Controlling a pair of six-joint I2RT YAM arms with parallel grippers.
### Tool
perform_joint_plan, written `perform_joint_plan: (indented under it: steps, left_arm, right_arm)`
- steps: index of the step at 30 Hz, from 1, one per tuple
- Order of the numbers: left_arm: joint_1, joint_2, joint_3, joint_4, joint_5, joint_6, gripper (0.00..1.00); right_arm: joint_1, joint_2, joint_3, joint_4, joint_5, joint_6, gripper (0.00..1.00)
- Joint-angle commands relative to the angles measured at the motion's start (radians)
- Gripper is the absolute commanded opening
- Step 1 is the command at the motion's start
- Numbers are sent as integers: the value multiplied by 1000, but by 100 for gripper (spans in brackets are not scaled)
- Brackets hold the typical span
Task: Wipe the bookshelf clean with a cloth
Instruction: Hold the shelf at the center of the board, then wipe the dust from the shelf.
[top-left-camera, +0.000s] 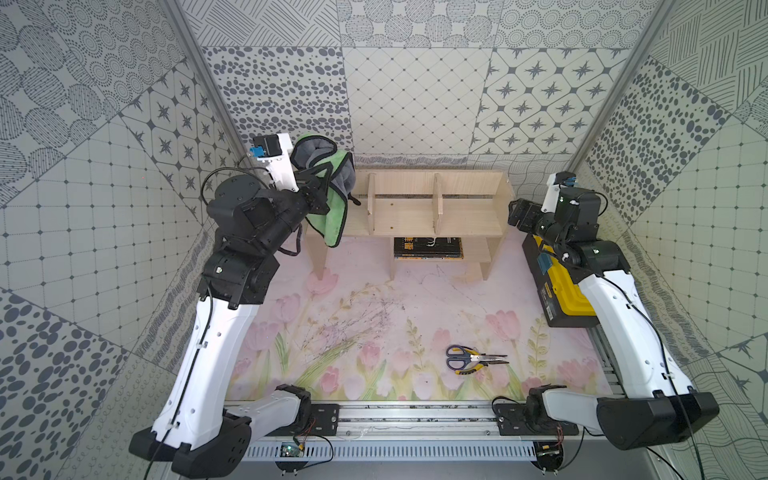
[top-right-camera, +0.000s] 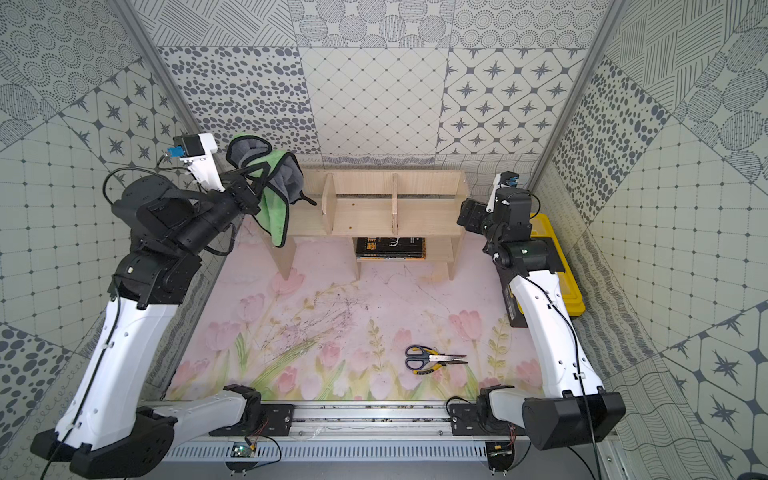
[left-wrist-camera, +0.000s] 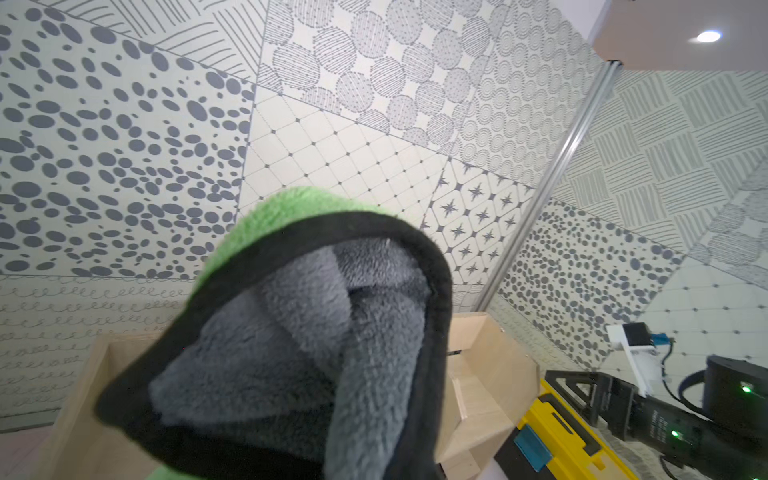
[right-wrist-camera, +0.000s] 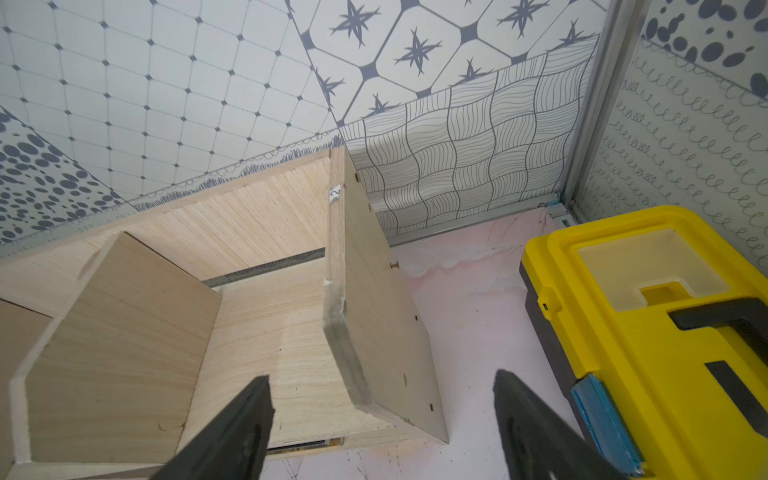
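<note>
Left gripper (top-left-camera: 322, 183) clamped on cloth (top-left-camera: 332, 210) — bundle hangs over frame-left end of bookshelf (top-left-camera: 415, 212), upper centre-left of both top views. Right gripper (right-wrist-camera: 380, 382) spread wide, empty, near frame-right end. Cloth secured; likely all three bays unwiped.

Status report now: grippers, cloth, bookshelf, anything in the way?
Left gripper shut on cloth, high at bookshelf's left end. Right gripper open, empty, at its right end. Toolbox close beside right gripper; scissors lie apart, near front.
</note>
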Motion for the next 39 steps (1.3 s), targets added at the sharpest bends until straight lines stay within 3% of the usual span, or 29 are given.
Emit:
perform_joint_plan:
  steps: [1,5,10,11,14,15,18,21,23,26,28,29,33,34,39]
  left_arm:
    - [80,84,-26,53,-59,23,0]
    - [137,135,-157,204,70,-49,0]
    - [148,232,-231,177,91,-67,0]
    - [149,242,-245,167,79,-68,0]
    - [150,262,-279,109,0,-73,0]
    - [149,259,-292,94,-27,-82,9]
    - [149,242,-336,60,-66,-106,54]
    - [138,248,-335,-28,-92,-124,86]
    - [118,256,-338,-67,-107,-109,94]
    - [68,280,-336,-129,-181,-85,96]
    - [39,309,-331,-166,-211,-76,93]
    - [30,322,-329,-171,-205,-74,85]
    - [14,333,-304,-190,-229,-114,13]
    - [13,323,-303,-177,-244,-122,3]
    - [13,287,-205,-150,-208,-123,0]
  right_arm:
    - [-11,40,41,28,-39,-54,82]
    - [-11,81,31,119,-86,-96,77]
    - [-10,109,27,225,-82,-130,76]
    - [-10,119,38,225,-68,-133,73]
    - [-10,138,58,209,-57,-145,54]
    - [-10,140,55,206,-54,-141,45]
    - [-10,134,37,205,-67,-136,28]
    - [-10,129,25,204,-80,-132,17]
    - [-10,127,19,202,-89,-132,12]
    - [-10,121,9,200,-93,-129,6]
    - [-10,116,4,200,-104,-130,2]
    - [-10,115,1,200,-105,-128,0]
    - [-10,106,-8,199,-111,-127,0]
    - [-10,106,-9,199,-119,-127,0]
    - [-10,108,-9,199,-140,-123,0]
